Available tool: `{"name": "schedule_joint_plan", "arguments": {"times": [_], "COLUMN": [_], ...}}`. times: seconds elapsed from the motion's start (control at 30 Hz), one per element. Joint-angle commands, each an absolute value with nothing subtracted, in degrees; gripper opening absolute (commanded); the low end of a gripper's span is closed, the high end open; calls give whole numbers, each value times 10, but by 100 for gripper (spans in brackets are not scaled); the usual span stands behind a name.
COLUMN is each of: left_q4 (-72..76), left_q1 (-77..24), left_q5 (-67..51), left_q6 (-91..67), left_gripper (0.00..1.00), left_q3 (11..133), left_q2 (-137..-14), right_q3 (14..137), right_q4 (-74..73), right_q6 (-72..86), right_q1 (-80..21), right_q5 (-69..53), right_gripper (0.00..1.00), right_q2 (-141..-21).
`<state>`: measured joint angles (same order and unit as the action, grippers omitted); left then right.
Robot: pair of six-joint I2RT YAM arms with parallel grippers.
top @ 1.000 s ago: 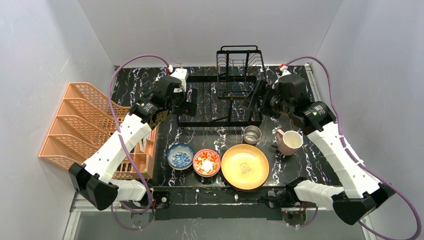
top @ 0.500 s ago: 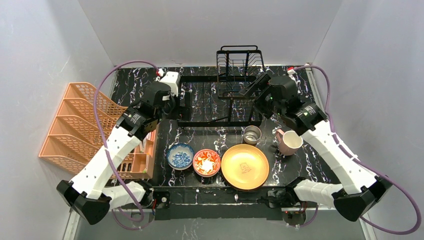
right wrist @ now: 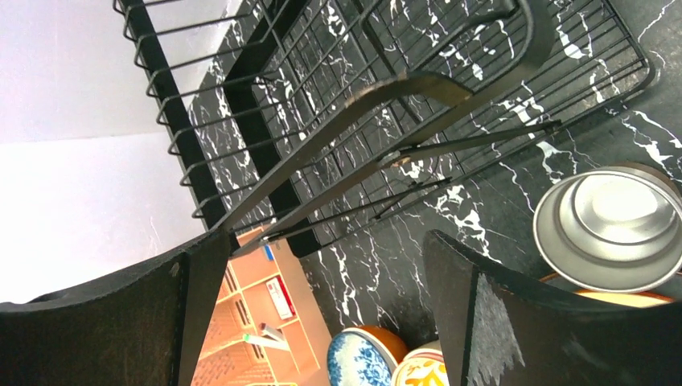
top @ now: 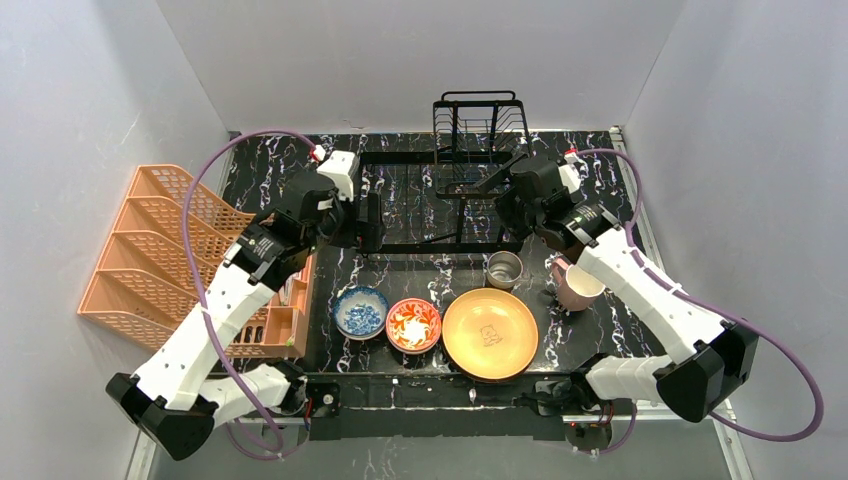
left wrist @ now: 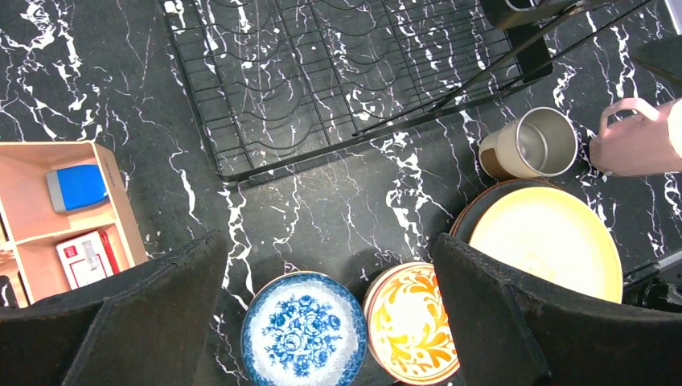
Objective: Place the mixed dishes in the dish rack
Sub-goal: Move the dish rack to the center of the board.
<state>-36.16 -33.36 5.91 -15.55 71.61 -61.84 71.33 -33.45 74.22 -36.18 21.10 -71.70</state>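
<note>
"Where's the dish rack (top: 440, 205)?"

"At the back of the table, between the left gripper (left wrist: 326, 241) and the right gripper (right wrist: 322, 241). Both are spread wide and hold nothing. The dishes (top: 490, 333) sit in a row nearer the arm bases."

"Any change?"

"The right gripper has swung in over the rack's right end and may be touching wire."

You have no text, brand or number you can read here. The red-and-white box (left wrist: 80, 257) in the plastic tray (left wrist: 121, 201) carries print too small to make out. The yellow plate (top: 490, 333) shows a faint central mark, which is illegible.
</note>
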Motion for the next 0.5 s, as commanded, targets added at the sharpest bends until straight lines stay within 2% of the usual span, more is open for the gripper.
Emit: {"name": "schedule_joint_plan", "arguments": {"times": [0.0,0.33,0.47], "left_q4": [-367,-366,-366], "left_q1": [-332,-332,-332], "left_q5": [43,37,36], "left_q6": [-155,-156,-156], "left_gripper": [98,99,98], "left_q3": [706,702,703], "left_q2": [-598,-588,-589], "right_q3": [711,723,723], "right_q4": [-301,-271,-276], "right_q6": [772,772,776], "right_q1": [-365,-366,-366], "right_q5": [266,227,249], "right_gripper": [99,99,99], "right_q2": [-718,-714,-718]}}
